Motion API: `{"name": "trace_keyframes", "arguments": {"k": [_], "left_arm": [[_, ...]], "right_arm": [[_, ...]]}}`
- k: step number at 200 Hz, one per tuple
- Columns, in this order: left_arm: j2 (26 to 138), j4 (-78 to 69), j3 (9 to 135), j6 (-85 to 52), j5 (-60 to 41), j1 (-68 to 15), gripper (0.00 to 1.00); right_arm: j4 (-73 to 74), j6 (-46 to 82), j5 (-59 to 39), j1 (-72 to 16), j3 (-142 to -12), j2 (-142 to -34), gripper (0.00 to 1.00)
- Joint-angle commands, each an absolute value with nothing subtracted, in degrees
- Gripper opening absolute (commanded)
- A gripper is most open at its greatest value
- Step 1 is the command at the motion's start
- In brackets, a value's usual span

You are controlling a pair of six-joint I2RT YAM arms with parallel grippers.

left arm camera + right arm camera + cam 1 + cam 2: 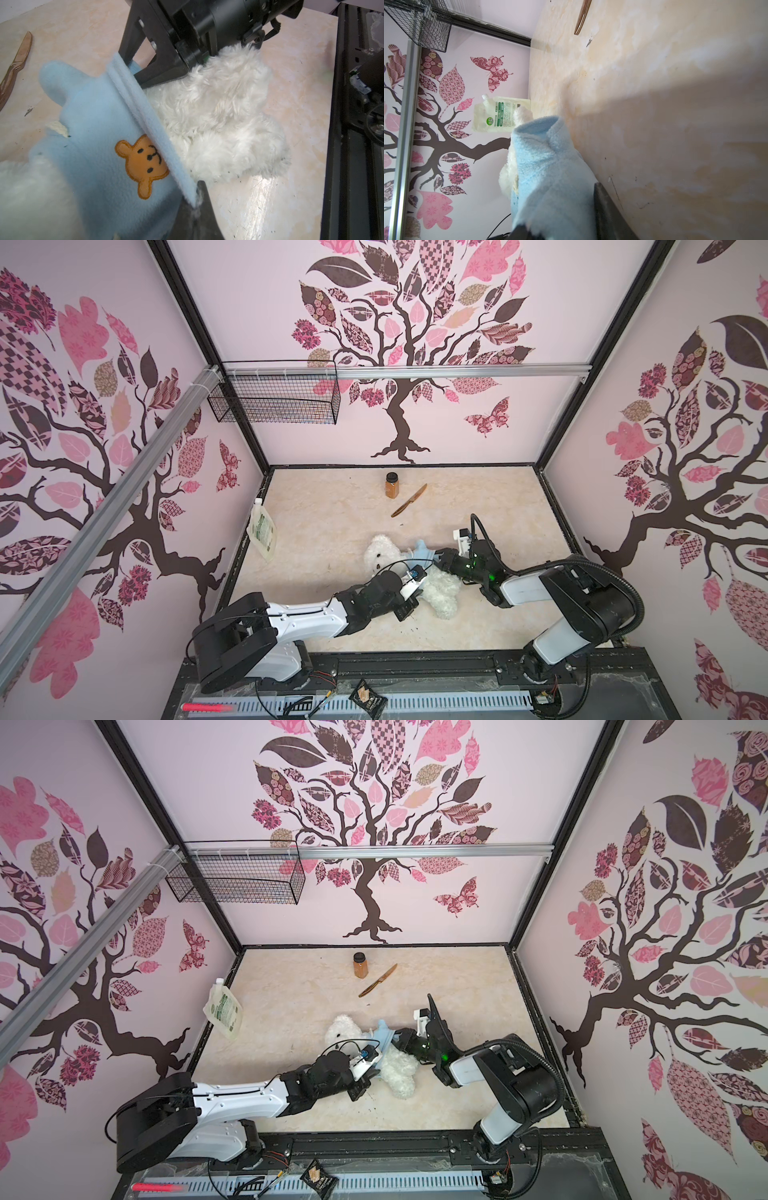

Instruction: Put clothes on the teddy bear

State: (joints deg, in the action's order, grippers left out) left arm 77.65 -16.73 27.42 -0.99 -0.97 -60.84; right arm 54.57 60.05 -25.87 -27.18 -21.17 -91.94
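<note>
The white fluffy teddy bear [380, 555] lies in the middle of the table, head to the left and legs [218, 116] toward the front right. A light blue shirt [97, 128] with an orange bear-face patch [143, 164] covers its chest; the stretched hem stands up across the belly. My left gripper [197, 199] is shut on the near end of that hem. At the far end of the hem, my right gripper [560, 207] has shirt fabric [550, 162] filling the space between its fingers. In both top views the two grippers [417, 563] [397, 1040] meet over the bear's torso.
A brown spice jar [392, 485] and a wooden knife [409, 500] lie toward the back. A pale pouch [262, 533] leans against the left wall. A wire basket [274, 396] hangs high on the back wall. A black rail with a small packet [368, 697] borders the front.
</note>
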Motion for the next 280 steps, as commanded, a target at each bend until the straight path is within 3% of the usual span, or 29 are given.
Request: {"name": "trace_keyframes", "arguments": {"k": [1, 51, 81, 149, 214, 251, 280], "left_arm": [[78.03, -8.40, 26.01, 1.04, -11.55, -64.47, 0.00], [75.36, -12.04, 27.10, -0.52, -5.22, -64.47, 0.00], [73.13, -13.30, 28.63, -3.58, 2.32, -64.08, 0.07], [59.99, -11.99, 28.14, -8.48, 5.35, -61.44, 0.44], [47.15, 14.25, 39.19, -6.53, -4.93, -45.38, 0.63], [49.39, 25.82, 47.62, 10.05, -17.02, -37.75, 0.67], [53.32, 32.29, 53.71, 20.82, -20.60, -37.29, 0.81]], "right_arm": [[63.73, 62.48, -15.28, -21.80, -26.71, -91.92, 0.36], [65.97, 54.33, -26.47, -21.77, -29.50, -91.23, 0.27], [69.06, 50.56, -31.90, -21.86, -27.68, -90.60, 0.22], [65.91, 37.25, -35.44, -21.96, -22.94, -84.16, 0.20], [73.87, 36.22, -45.53, -22.23, -22.76, -82.87, 0.16], [72.25, 35.39, -51.95, -24.29, -23.86, -79.09, 0.15], [68.52, 34.04, -56.15, -25.97, -24.90, -75.41, 0.15]]}}
